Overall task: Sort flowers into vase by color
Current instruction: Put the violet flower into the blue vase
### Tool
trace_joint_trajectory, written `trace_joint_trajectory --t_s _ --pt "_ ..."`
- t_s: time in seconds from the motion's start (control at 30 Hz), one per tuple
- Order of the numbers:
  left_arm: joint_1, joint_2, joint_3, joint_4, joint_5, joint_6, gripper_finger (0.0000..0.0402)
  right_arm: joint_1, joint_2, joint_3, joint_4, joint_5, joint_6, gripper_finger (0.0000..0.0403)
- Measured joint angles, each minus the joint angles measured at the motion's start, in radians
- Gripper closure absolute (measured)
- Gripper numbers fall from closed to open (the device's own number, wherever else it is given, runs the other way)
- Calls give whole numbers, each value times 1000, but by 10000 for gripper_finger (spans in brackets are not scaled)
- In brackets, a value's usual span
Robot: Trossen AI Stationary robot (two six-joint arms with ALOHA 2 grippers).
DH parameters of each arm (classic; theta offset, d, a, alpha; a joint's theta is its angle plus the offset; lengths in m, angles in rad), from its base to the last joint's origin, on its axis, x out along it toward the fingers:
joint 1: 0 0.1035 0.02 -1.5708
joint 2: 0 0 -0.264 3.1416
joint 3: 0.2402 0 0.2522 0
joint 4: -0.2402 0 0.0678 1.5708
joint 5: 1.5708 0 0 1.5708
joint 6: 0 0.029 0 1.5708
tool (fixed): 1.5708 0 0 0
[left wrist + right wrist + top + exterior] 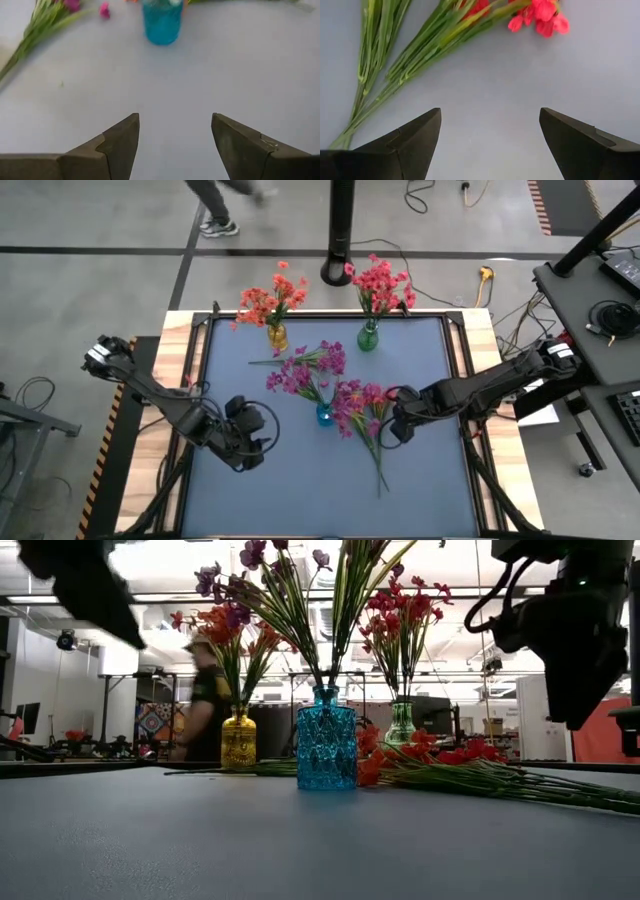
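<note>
Three vases stand on the blue mat. The amber vase point(277, 336) holds orange flowers and the green vase point(368, 338) holds red-pink ones. The blue vase point(325, 416) point(162, 22) holds purple sprigs. A loose bunch of pink and purple flowers point(362, 412) lies flat beside the blue vase, its stems point(395, 65) pointing toward the near edge. One purple sprig point(312, 356) lies between the far vases. My left gripper point(255, 446) point(175, 117) is open, left of and nearer than the blue vase. My right gripper point(398, 420) point(490, 111) is open above the mat, just right of the loose bunch.
Wooden rims point(180, 380) frame the mat on both sides. A black post base point(338, 270) stands beyond the far edge, and a person point(205, 700) walks in the room behind. Bare mat point(320, 500) stretches along the near edge.
</note>
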Motion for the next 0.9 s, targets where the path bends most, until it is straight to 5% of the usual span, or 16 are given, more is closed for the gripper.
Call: trace_joint_trajectory --t_s 0.17,0.43,0.9 --pt "0 0 -101 109 -15 -2 171 10 0 0 5 22 14 74" --pt "50 0 -193 164 -254 258 171 18 0 0 7 25 7 74" --pt "337 0 -465 609 -245 618 171 18 0 0 21 68 -6 74"
